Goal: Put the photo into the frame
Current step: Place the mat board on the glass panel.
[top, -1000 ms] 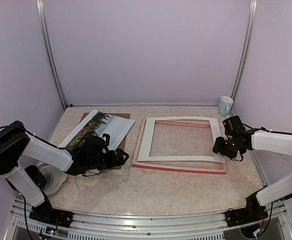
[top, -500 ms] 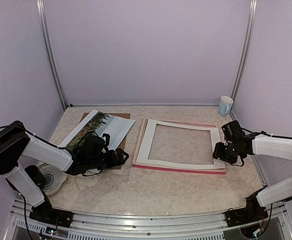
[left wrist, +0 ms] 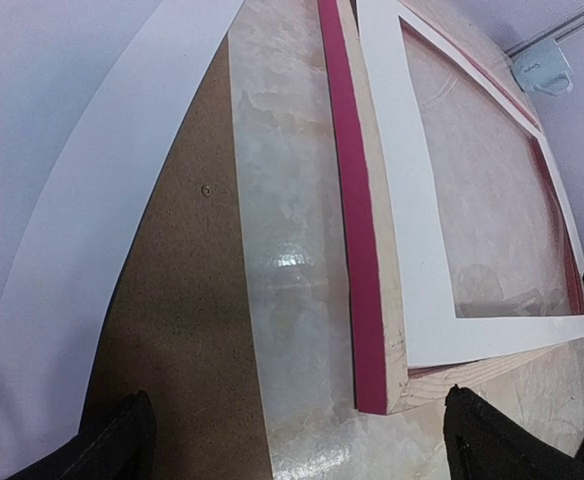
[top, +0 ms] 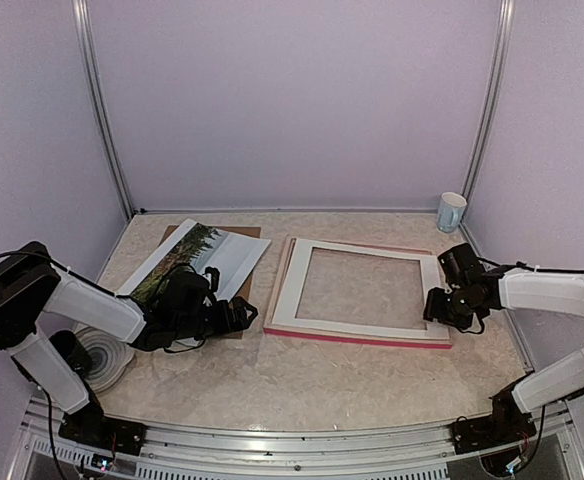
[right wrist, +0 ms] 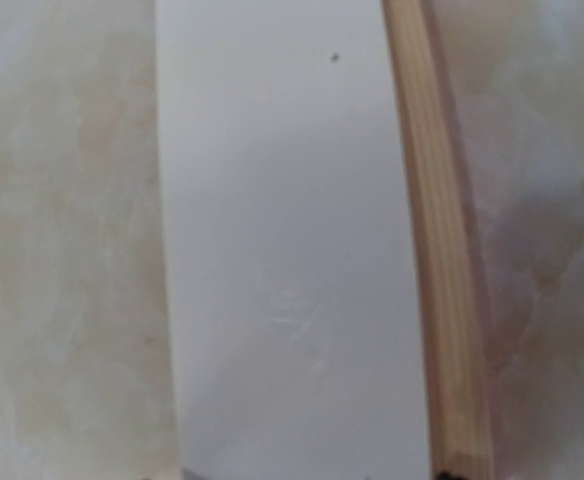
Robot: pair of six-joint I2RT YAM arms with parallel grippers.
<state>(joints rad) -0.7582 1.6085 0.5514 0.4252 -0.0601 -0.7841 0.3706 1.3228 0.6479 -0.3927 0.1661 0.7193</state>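
Observation:
The frame point(top: 357, 338) lies flat mid-table, its pink-red edge point(left wrist: 357, 250) towards me, with a white mat point(top: 357, 322) on its pale wood back. My right gripper point(top: 434, 308) is low on the frame's right side. Its fingertips barely show at the bottom of the right wrist view, either side of the mat's strip point(right wrist: 282, 250) beside the wooden rail point(right wrist: 442, 250). The photo point(top: 177, 262) rests tilted on the brown backing board point(top: 247, 290) at the left. My left gripper point(top: 240, 315) hovers open and empty between board point(left wrist: 172, 330) and frame.
A pale blue mug point(top: 451, 211) stands at the back right corner. A white coiled roll point(top: 102, 355) lies at the near left by the left arm's base. Walls close in the table at the back and both sides.
The mat's right side, raised above the frame a second ago, has come down onto it together with my right gripper. The left arm has not moved.

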